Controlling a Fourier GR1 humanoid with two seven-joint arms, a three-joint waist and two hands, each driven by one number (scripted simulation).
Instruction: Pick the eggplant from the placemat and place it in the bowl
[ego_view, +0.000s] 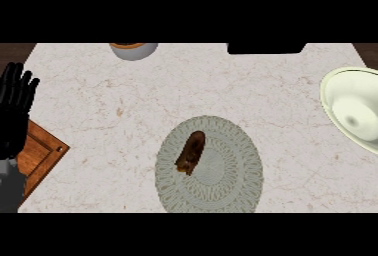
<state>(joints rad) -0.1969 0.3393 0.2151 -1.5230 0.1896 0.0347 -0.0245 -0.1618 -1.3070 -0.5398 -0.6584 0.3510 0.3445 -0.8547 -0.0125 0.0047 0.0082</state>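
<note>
One hand (16, 107) seen, left of mat (221, 192), fingers straight, idle | eggplant (191, 151) untouched on mat | should be gripped mid-body | bowl (356, 112) far right of mat.

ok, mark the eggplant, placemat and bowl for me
eggplant (191, 151), head view, middle of its body
placemat (225, 187), head view, bare woven part right of the eggplant
bowl (330, 102), head view, left rim
</note>
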